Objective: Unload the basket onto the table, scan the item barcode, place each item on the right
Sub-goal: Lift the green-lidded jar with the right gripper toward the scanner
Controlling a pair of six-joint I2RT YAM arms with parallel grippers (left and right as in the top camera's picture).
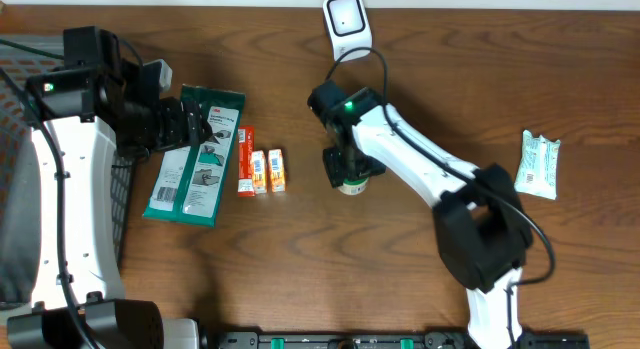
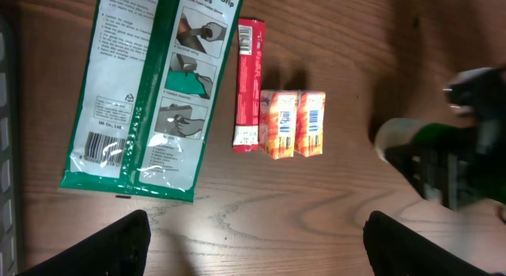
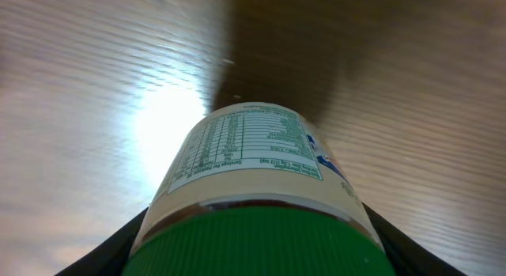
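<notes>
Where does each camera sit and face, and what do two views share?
Overhead: above the table, facing straight down; left arm, right arm, scanner.
Left wrist: on left arm, facing down at glove pack, small boxes; open left tool at bottom edge.
Right wrist: on right arm, looking along the green-capped bottle; right tool flanks it.
Shared: overhead and left wrist both show pack, boxes, bottle.
</notes>
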